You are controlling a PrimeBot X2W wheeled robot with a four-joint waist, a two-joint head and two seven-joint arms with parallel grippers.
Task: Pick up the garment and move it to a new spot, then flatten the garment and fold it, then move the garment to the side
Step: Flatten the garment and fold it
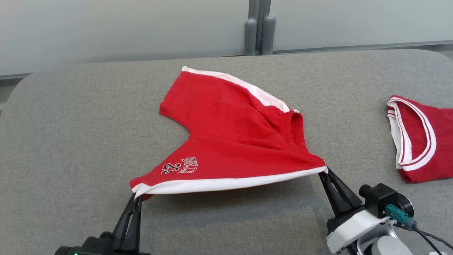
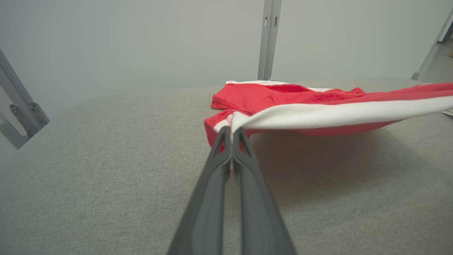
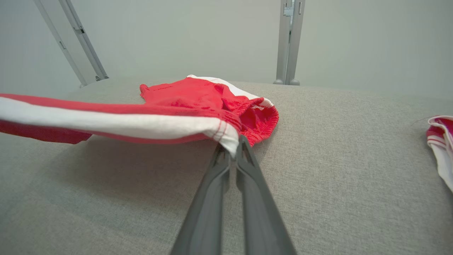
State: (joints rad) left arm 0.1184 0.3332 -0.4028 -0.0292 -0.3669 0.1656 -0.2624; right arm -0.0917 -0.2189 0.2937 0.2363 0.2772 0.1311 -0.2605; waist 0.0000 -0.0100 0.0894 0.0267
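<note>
The garment point(image 1: 226, 134) is a pair of red shorts with white side stripes and a small printed logo, lying in the middle of the grey table point(image 1: 70, 124). Its near white-striped edge is lifted off the surface and stretched taut between both grippers. My left gripper point(image 1: 136, 196) is shut on the leg-hem corner point(image 2: 231, 124). My right gripper point(image 1: 325, 170) is shut on the waistband corner point(image 3: 230, 141). The far half of the shorts rests on the table, and a shadow lies under the raised edge.
A second red garment point(image 1: 421, 138) with white trim lies at the table's right edge, also in the right wrist view point(image 3: 440, 141). Grey posts point(image 1: 259, 33) stand behind the table against a pale wall. Bare grey surface lies left and in front of the shorts.
</note>
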